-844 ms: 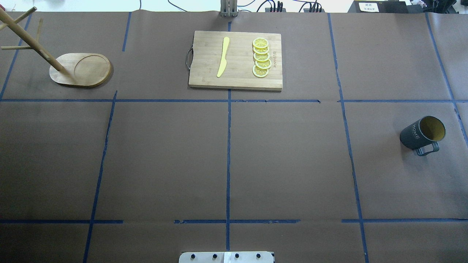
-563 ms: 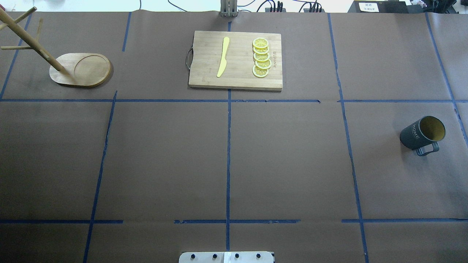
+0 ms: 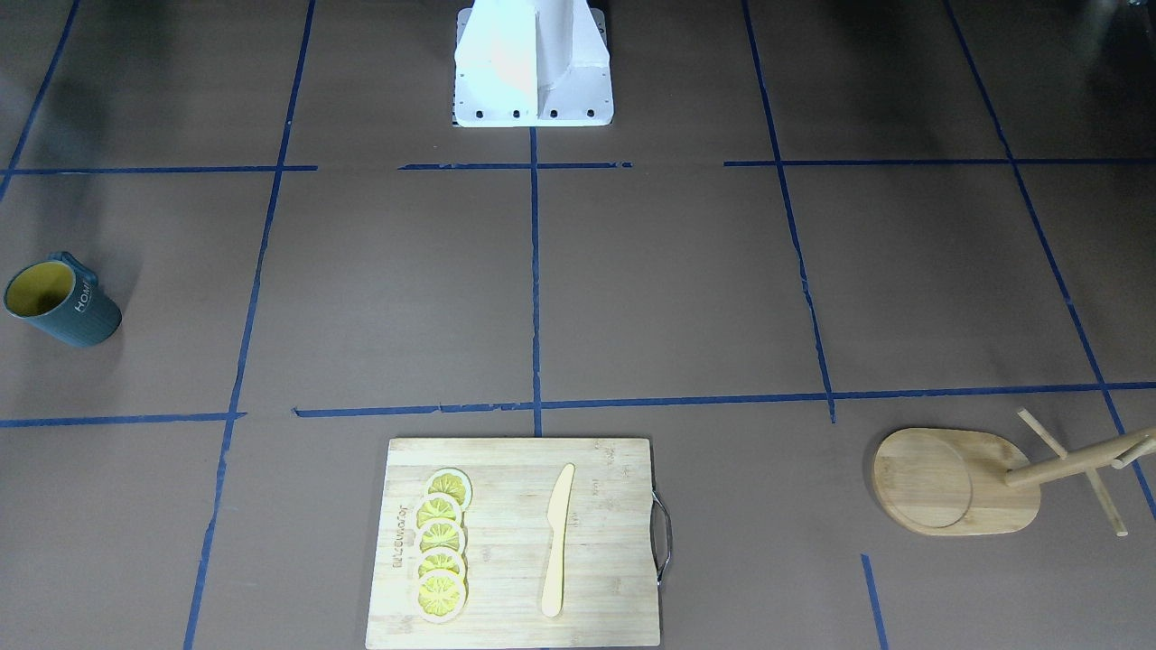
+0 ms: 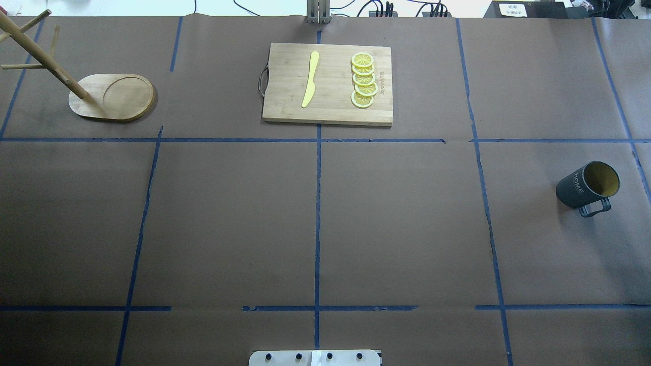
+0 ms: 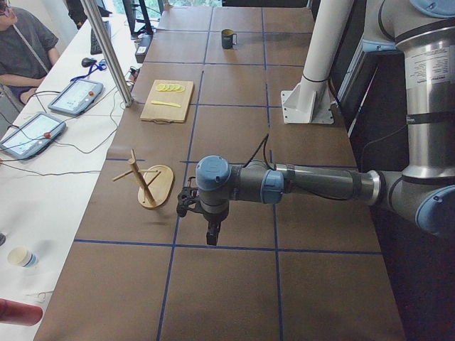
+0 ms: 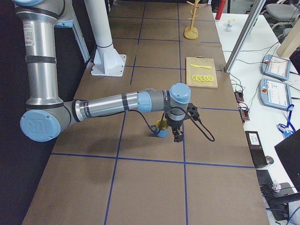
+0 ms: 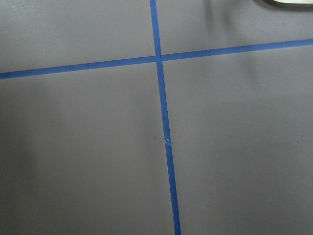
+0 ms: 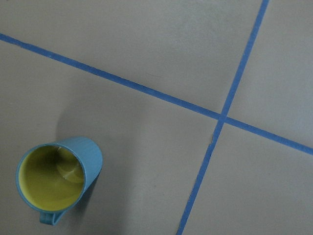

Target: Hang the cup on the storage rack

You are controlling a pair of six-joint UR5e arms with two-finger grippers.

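Upright on the brown-papered table (image 4: 407, 229), the cup (image 4: 587, 188) stands alone at the robot's right end, its yellow inside facing up and its loop handle turned towards the robot. The right gripper (image 6: 177, 136) hangs just beside it, pointing down, seen only from the side, so it cannot be told how far its jaws are parted. At the opposite end stands the storage rack (image 4: 112, 96), its pegs bare, with the left gripper (image 5: 211, 234) hanging over the table near its oval base; its jaws cannot be judged either. Between them, along the far edge, a cutting board (image 4: 285, 101) carries a yellow knife (image 4: 311, 79) and a row of lemon slices (image 4: 363, 80).
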